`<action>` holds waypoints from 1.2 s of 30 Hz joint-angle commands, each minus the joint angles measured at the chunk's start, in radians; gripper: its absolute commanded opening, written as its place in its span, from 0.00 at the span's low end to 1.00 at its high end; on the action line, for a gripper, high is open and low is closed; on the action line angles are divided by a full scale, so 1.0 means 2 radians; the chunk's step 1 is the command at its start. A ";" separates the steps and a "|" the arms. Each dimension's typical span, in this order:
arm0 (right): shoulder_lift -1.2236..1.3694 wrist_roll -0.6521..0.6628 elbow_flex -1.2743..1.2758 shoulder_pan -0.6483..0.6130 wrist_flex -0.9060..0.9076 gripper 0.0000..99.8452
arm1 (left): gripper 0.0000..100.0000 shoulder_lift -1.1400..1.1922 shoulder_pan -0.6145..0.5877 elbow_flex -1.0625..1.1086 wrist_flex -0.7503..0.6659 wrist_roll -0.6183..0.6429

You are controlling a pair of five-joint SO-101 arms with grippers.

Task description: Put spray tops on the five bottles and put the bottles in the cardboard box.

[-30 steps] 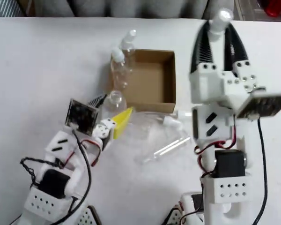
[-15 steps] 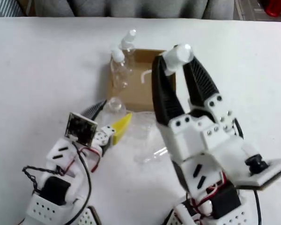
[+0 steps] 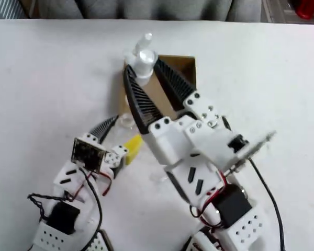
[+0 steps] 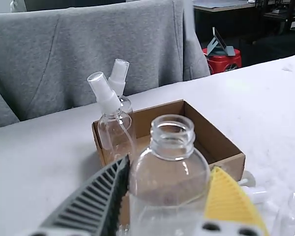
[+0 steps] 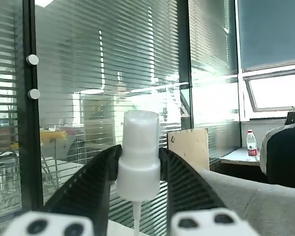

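The worktop (image 3: 52, 78) is plain white and the box (image 3: 187, 64) brown cardboard. The left gripper (image 4: 169, 169) has one black ribbed jaw and one yellow; its bottle (image 4: 169, 147) is clear. The capped bottles (image 4: 113, 132) are clear with white tops. The right gripper (image 5: 137, 150) has black ribbed jaws on a white spray top (image 5: 137, 167). The arms (image 3: 199, 151) are white, and the cloth (image 4: 88, 49) behind is grey.

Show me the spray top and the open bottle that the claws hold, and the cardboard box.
spray top (image 5: 137, 177): right wrist view, its wide white collar.
open bottle (image 4: 172, 132): left wrist view, its threaded open neck.
cardboard box (image 4: 214, 140): left wrist view, inner side wall.
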 commanded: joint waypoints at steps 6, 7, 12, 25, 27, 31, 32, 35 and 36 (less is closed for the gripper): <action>0.001 -0.022 0.005 0.001 0.001 0.02 | 0.05 -0.011 0.003 -0.003 -0.020 -0.005; 0.001 -0.022 0.011 0.002 0.001 0.02 | 0.05 -0.011 0.003 -0.003 -0.020 -0.005; 0.000 -0.023 0.026 0.002 0.001 0.02 | 0.05 -0.011 0.003 -0.003 -0.020 -0.005; 0.000 -0.021 0.083 0.003 -0.039 0.02 | 0.05 -0.011 0.003 -0.003 -0.020 -0.005; 0.000 -0.020 0.097 0.003 -0.053 0.02 | 0.05 -0.011 0.003 -0.003 -0.020 -0.005; 0.001 -0.020 0.116 0.003 -0.053 0.02 | 0.05 -0.011 0.003 -0.003 -0.020 -0.005; 0.001 -0.019 0.120 0.003 -0.052 0.02 | 0.05 -0.011 0.003 -0.003 -0.020 -0.005; 0.005 -0.018 0.117 -0.002 -0.009 0.02 | 0.05 -0.011 0.003 -0.003 -0.020 -0.005; 0.007 -0.018 0.111 -0.006 0.014 0.02 | 0.05 -0.011 0.003 -0.003 -0.020 -0.005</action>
